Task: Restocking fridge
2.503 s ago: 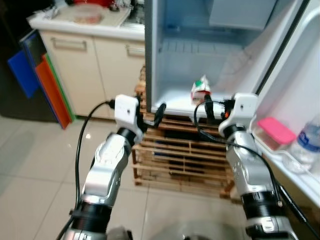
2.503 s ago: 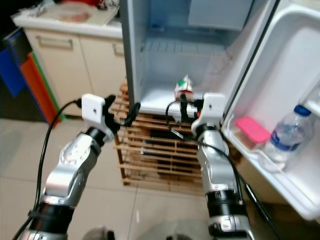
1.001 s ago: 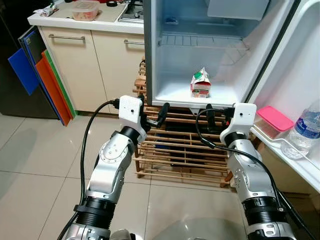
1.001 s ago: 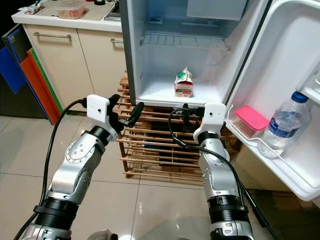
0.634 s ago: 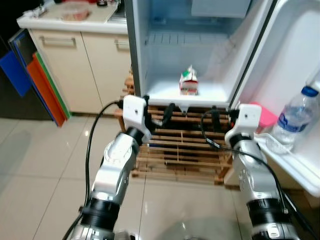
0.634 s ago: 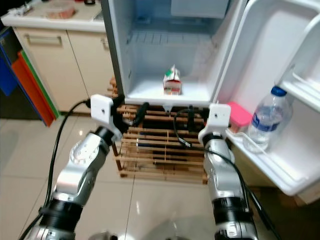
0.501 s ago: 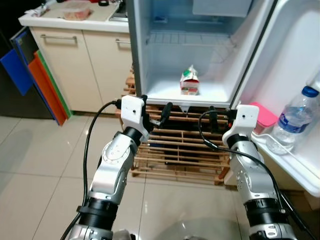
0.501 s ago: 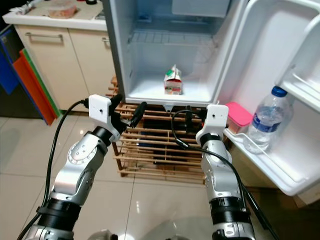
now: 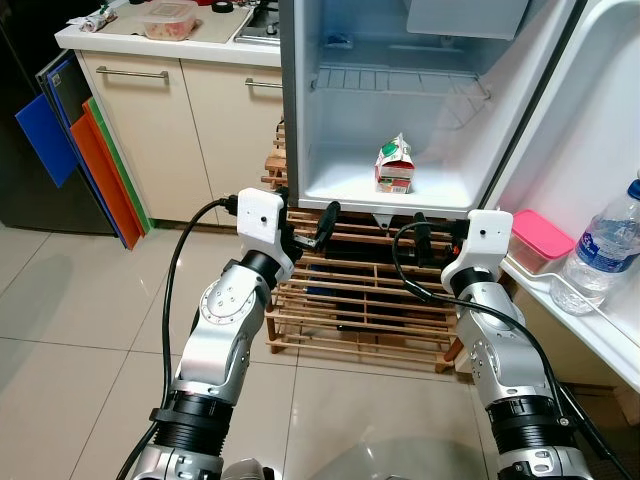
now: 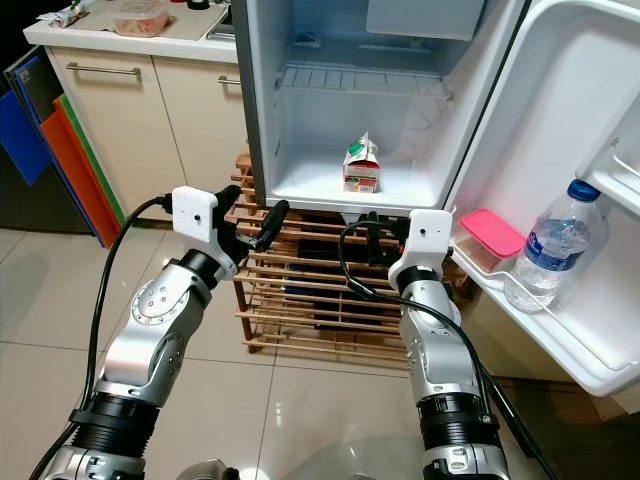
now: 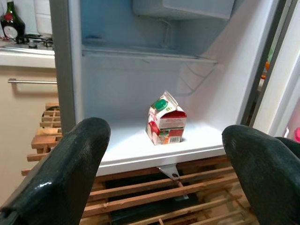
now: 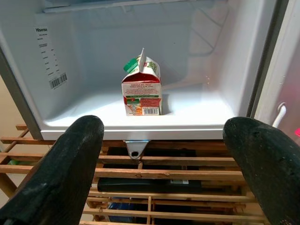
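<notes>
**Restocking status: one carton shelved, both grippers empty**

Fridge stands open before us on a wooden rack, with its door swung out to our right. One carton stands upright on the floor of the compartment, near the middle and close to the front edge. The wire shelf above it is bare. The door rack holds a pink-lidded box and a water bottle.

We hold the left gripper and the right gripper raised just below the front lip of the compartment. In both wrist views the fingers stand wide apart with nothing between them, and the carton is framed in the gap.

We judge that at least one item is placed and that no item is in hand. A container sits on the counter to our left; it may be stock to fetch, though its contents are too small to read.
</notes>
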Tool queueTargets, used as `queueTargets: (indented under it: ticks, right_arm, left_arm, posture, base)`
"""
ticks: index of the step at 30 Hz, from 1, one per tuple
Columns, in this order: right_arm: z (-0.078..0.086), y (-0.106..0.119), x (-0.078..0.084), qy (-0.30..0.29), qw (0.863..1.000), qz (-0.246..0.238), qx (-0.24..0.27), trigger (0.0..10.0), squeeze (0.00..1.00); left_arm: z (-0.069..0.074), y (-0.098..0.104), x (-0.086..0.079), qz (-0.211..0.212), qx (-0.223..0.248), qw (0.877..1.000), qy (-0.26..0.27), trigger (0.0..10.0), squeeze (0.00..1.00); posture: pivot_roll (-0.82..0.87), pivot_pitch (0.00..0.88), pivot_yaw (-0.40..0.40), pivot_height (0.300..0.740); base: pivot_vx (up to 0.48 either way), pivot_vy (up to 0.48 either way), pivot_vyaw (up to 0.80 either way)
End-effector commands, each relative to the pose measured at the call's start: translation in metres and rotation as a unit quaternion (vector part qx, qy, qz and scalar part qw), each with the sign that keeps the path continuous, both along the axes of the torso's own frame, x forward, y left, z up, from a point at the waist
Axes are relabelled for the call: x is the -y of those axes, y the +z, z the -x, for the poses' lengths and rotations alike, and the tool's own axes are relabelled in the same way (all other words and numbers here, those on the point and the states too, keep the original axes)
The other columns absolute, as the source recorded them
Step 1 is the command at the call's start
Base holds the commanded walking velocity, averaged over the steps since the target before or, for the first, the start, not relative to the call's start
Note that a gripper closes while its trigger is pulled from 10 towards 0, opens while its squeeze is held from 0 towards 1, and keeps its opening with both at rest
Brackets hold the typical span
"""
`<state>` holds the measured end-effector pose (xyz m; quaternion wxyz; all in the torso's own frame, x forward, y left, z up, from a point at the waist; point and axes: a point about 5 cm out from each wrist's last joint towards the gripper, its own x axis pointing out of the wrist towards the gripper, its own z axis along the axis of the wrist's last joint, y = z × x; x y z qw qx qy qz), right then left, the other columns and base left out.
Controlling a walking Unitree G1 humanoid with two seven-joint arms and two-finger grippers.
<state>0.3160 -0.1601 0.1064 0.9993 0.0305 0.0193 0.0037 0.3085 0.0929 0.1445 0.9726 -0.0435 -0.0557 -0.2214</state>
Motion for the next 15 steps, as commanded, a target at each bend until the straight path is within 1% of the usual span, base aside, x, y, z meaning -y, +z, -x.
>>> queueTargets:
  ticks: [1,3,13,15]
  right_arm:
    - [0.0003,0.0009,0.0021,-0.004,1.0,0.007,-0.001,10.0,0.0]
    - [0.0008,0.0,0.002,-0.004,1.0,0.007,-0.003,10.0,0.0]
    - [-0.0001,0.0004,0.0013,-0.005,1.0,0.005,-0.002,10.0,0.0]
    - [-0.0001,0.0004,0.0013,-0.005,1.0,0.006,-0.002,10.0,0.0]
  left_arm:
    - [-0.0009,0.0007,-0.0002,0.002,0.001,1.0,0.001,10.0,0.0]
    - [-0.0012,0.0009,-0.001,-0.001,0.002,1.0,0.0,10.0,0.0]
    - [-0.0027,0.0012,0.0,0.0,-0.003,1.0,-0.002,10.0,0.0]
    - [-0.0028,0.0013,0.0002,0.001,-0.003,1.0,-0.002,10.0,0.0]
  posture:
    - [-0.05,0.0,-0.013,0.726]
    - [-0.05,0.0,-0.012,0.726]
    - [-0.05,0.0,-0.01,0.726]
    - [-0.05,0.0,-0.01,0.726]
  base:
    - [0.0,0.0,0.0]
    - [0.0,0.0,0.0]
    - [-0.296,-0.331,0.0]
    - [0.0,-0.311,0.0]
